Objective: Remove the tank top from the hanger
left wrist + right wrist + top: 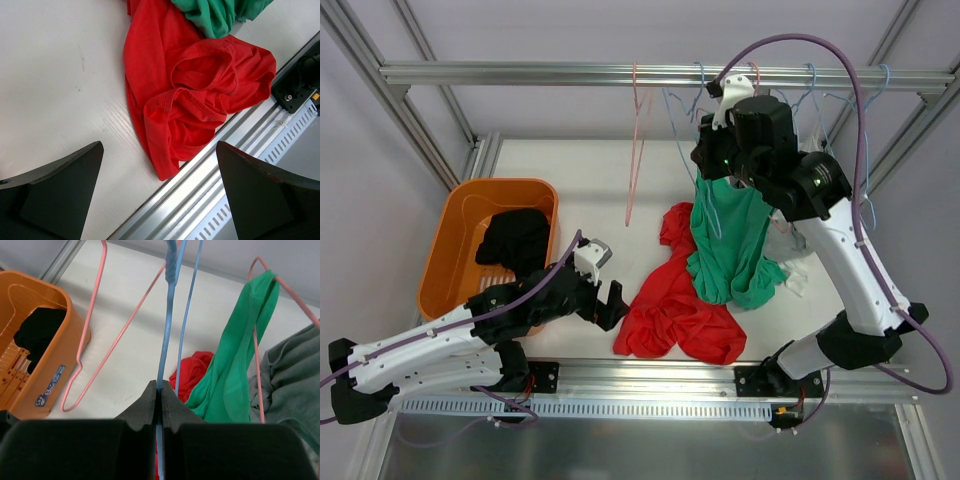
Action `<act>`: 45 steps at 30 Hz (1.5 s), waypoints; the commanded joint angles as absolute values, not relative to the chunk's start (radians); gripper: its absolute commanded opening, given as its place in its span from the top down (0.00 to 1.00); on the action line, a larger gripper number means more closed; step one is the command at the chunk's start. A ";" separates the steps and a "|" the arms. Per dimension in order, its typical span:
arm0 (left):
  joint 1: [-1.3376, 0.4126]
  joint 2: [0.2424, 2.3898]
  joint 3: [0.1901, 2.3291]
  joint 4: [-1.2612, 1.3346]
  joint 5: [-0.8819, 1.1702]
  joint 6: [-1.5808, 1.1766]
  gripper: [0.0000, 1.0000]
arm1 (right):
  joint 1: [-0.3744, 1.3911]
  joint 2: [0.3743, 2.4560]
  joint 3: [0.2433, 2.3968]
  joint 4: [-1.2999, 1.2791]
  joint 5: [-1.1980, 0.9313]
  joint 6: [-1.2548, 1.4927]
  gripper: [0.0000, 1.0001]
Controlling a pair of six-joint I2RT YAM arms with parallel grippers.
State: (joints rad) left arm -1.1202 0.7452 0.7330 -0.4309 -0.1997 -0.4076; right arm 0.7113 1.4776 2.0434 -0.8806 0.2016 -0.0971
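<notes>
Left fingers (60,195): spread wide, empty, low over the worktop (590,190) near its front edge
Red tank top (675,310): crumpled on the worktop just beside them, off its hanger
Right fingers (145,407): pinching the blue hanger (167,315) wire
Green top (730,250): hanging on a pink hanger (260,270) at the rail (620,72)

I seem to be running a robotics lab cell: a white desk (570,190) boxed in by an aluminium extrusion frame (520,73) and plain grey panels (365,190), wire hangers (638,150) hooked on its top bar.
</notes>
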 commanded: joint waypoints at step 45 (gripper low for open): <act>-1.129 0.925 0.669 -0.123 -0.146 -0.459 0.01 | 0.805 1.306 1.855 -0.755 0.247 -0.086 0.01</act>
State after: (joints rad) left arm -1.1202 0.8841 0.6968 -0.2928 -0.1829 -0.4549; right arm 0.7979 1.4578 1.9022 -0.7982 0.2939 -0.0757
